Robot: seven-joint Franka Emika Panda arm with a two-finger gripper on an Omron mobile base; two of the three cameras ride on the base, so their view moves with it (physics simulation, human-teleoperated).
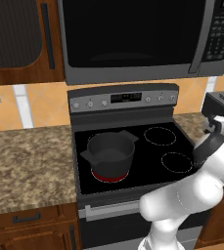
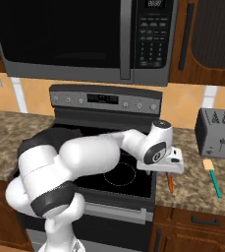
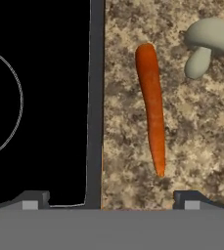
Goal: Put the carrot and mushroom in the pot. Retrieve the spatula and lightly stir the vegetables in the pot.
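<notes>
The claw [image 3: 111,200] is spread wide and holds nothing. It hangs over the tabletop [image 2: 192,184], right at the stove's [image 2: 133,177] right edge. The carrot [image 3: 151,107] lies flat on the tabletop just beside that edge, under the claw. The mushroom [image 3: 206,44] lies near the carrot's thick end, maybe not quite touching it. The spatula [image 2: 213,177] lies farther right, in front of the toaster [image 2: 216,133]. The pot [image 1: 109,154] sits on the stove's front left burner.

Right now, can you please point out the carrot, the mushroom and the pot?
carrot [image 3: 151,107]: hand view, middle of the orange body.
mushroom [image 3: 212,35]: hand view, on the rounded cap.
pot [image 1: 110,152]: left base view, on the dark front wall.
</notes>
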